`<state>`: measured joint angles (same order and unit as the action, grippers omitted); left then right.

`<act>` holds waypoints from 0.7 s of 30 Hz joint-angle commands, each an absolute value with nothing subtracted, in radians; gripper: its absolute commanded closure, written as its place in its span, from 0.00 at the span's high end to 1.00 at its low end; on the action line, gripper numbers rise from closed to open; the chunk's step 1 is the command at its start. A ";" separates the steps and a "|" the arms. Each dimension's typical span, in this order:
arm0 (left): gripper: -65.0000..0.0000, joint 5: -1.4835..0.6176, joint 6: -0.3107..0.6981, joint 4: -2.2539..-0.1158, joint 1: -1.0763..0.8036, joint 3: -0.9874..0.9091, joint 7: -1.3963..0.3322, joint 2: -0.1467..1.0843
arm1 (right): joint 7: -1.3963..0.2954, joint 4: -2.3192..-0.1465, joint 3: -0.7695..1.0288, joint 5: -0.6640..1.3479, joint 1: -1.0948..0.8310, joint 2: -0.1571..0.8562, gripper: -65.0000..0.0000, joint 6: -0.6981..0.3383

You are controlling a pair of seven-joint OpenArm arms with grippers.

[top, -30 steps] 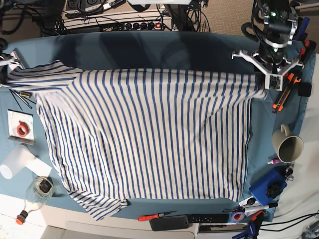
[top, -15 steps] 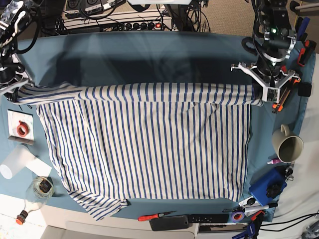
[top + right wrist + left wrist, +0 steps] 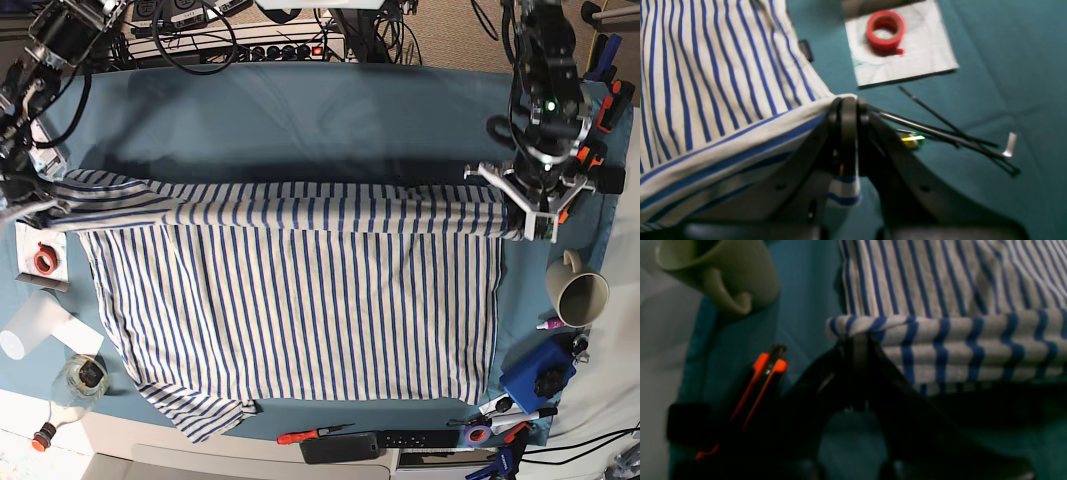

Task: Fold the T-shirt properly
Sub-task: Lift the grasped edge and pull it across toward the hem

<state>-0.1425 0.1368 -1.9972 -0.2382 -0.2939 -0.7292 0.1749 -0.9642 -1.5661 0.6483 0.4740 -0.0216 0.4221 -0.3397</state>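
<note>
The white T-shirt with thin blue stripes [image 3: 300, 310] lies spread on the teal table [image 3: 300, 110]. Its far edge is lifted into a long roll across the width and drawn over the body of the shirt. My left gripper [image 3: 528, 226] is shut on the right end of that roll; the left wrist view shows its jaws [image 3: 855, 340] pinched on the bunched striped cloth [image 3: 957, 346]. My right gripper [image 3: 22, 200] is shut on the left sleeve end; the right wrist view shows its jaws [image 3: 848, 105] closed on the cloth [image 3: 723, 100].
A mug [image 3: 580, 292] and an orange-black tool [image 3: 764, 373] lie right of the shirt. Red tape on paper [image 3: 885, 30] and thin metal tools [image 3: 940, 130] lie left. A plastic cup [image 3: 30, 325], bottle [image 3: 75, 385], blue box [image 3: 540, 375] and remote [image 3: 390, 440] line the front.
Both grippers have carried the shirt's far edge toward the front of the table. The rolled fold now lies lower over the shirt's body, and more bare table shows behind it.
</note>
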 commanded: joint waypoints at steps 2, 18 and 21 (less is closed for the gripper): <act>0.00 -0.135 0.130 -1.979 -0.197 -0.298 -0.707 0.183 | -0.923 -1.573 0.598 0.439 0.014 0.448 0.00 -0.340; 0.00 -0.168 0.159 -1.777 -0.027 -0.297 -0.706 0.183 | -0.895 -1.356 0.464 0.365 0.273 0.446 0.00 -0.332; 0.00 -0.169 0.159 -1.733 0.020 -0.297 -0.707 0.183 | -0.891 -1.269 0.463 0.365 0.343 0.446 0.00 -0.334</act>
<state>-0.1699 0.1619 -1.7168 0.0013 -0.2939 -0.7315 0.1745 -0.9237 -1.2495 0.4587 0.3649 0.3164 0.4210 -0.3359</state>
